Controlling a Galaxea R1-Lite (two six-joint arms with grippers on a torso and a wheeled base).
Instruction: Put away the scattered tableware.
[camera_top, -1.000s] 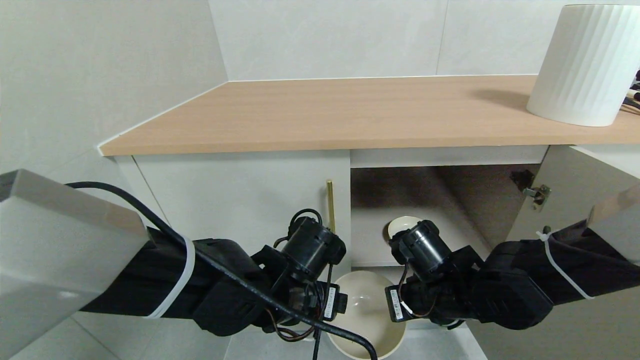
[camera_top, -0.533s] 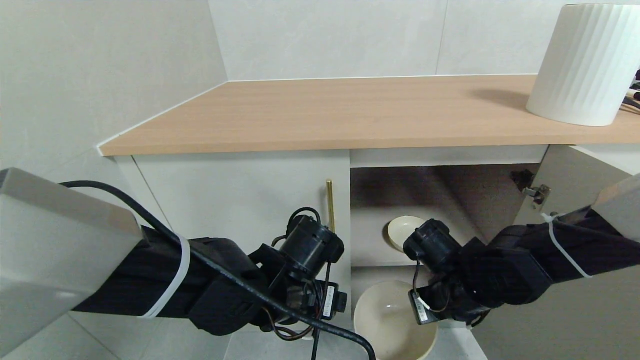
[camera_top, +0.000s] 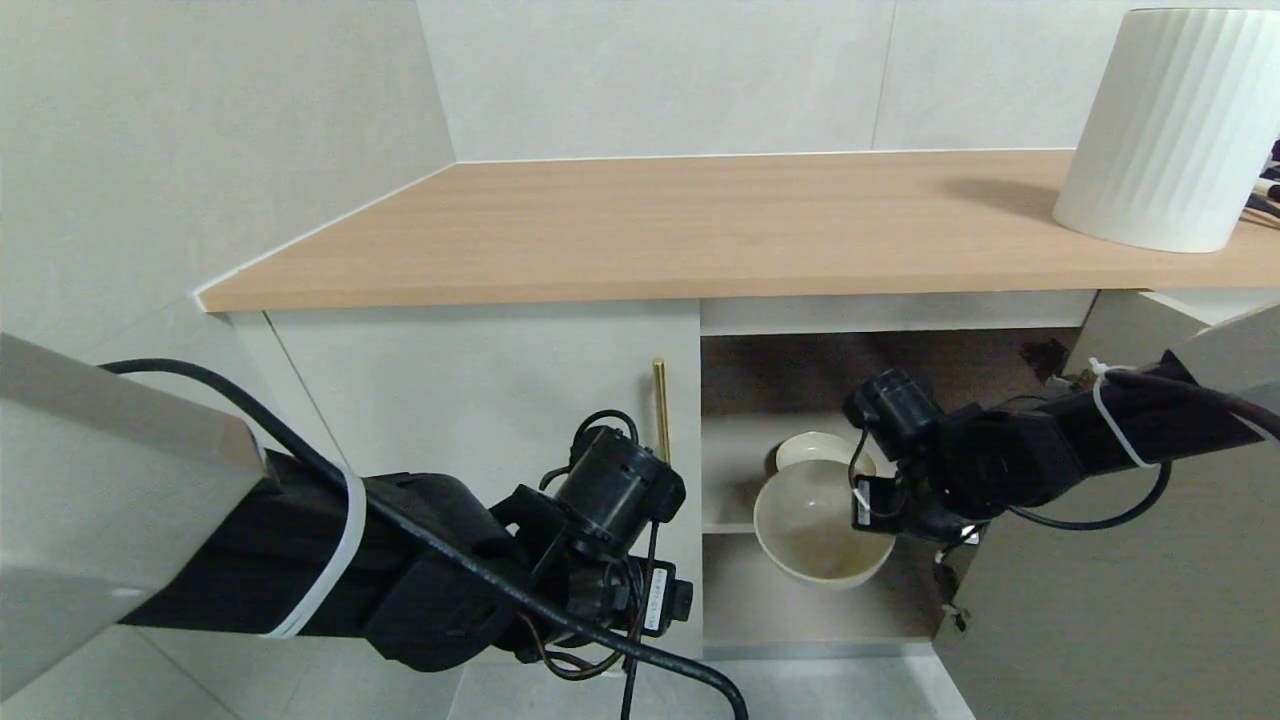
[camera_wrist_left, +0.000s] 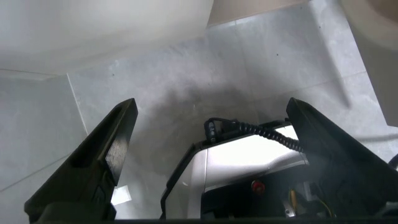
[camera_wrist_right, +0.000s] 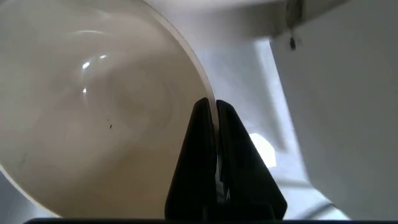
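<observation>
Bowl (camera_top: 812, 545) (round, glossy cream) rim between right gripper (camera_wrist_right: 216, 111) fingers (camera_wrist_right: 198, 168).

Wooden countertop (camera_top: 650, 230): runs left to right along the tiled wall, meeting the side wall at its left end. One white ribbed container (camera_top: 1175, 125) stands upright on it at the far right. Some dark items lie just right of it, too cut off to identify.

Below, in the open right cabinet compartment, the inner shelf (camera_top: 730, 480) carries a small pale dish (camera_top: 810, 447) sitting right side up near its front edge. Bottom board (camera_top: 790, 610) beneath it. Grey tiled floor (camera_top: 850, 690) in front.
</observation>
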